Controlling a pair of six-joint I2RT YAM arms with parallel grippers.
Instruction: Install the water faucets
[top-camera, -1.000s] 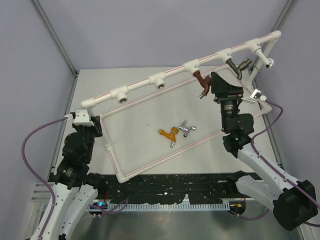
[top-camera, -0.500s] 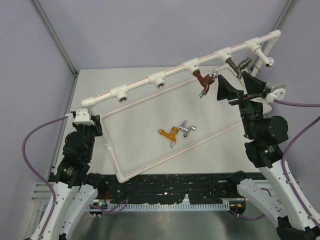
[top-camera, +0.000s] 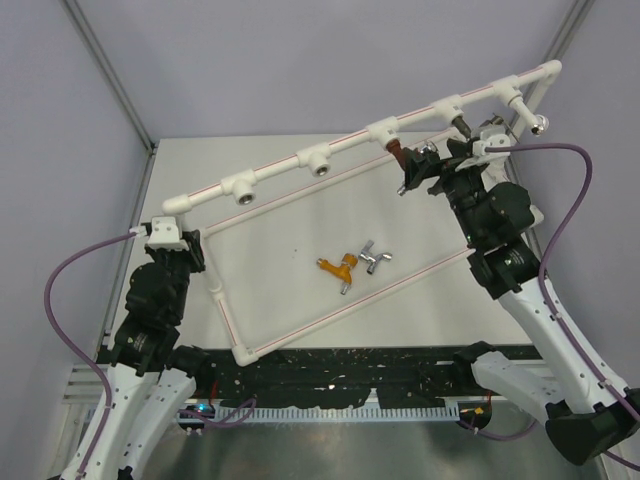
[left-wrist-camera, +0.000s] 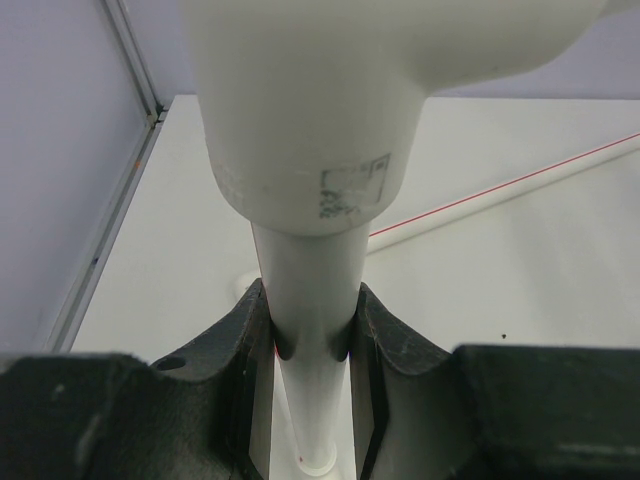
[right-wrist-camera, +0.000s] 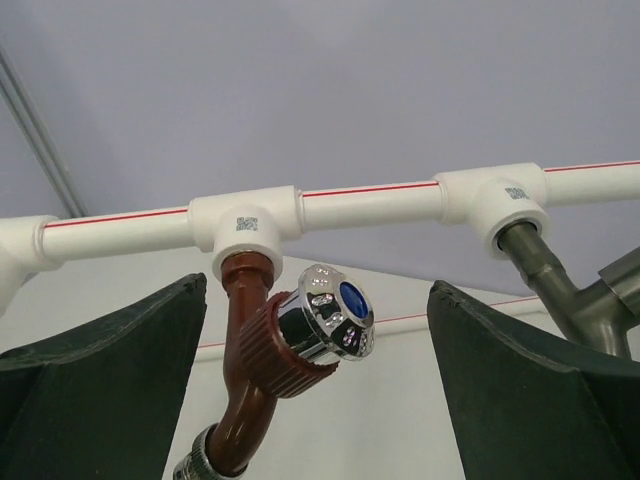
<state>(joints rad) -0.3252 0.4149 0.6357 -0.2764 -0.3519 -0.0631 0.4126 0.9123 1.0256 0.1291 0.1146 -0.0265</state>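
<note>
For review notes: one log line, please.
left gripper: shut on white plastic pipe frame | right gripper: open, facing installed red-brown tap-shaped faucet

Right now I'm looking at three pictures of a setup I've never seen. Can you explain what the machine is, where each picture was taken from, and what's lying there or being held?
These are two robot arms bolted at the near edge of a table. The wide picture comes from a fixed camera above and behind them. The two close-ups come from a camera on each wrist, with that arm's own black fingers in view.

The left gripper is shut on a tube of the white pipe frame. The right gripper is open, with its fingers either side of the red-brown faucet and not touching it. That one and the dark grey faucet already hang from the frame's top pipe, and two sockets are empty.

The orange faucet and the silver faucet lie close together on the table, inside the frame.
</note>
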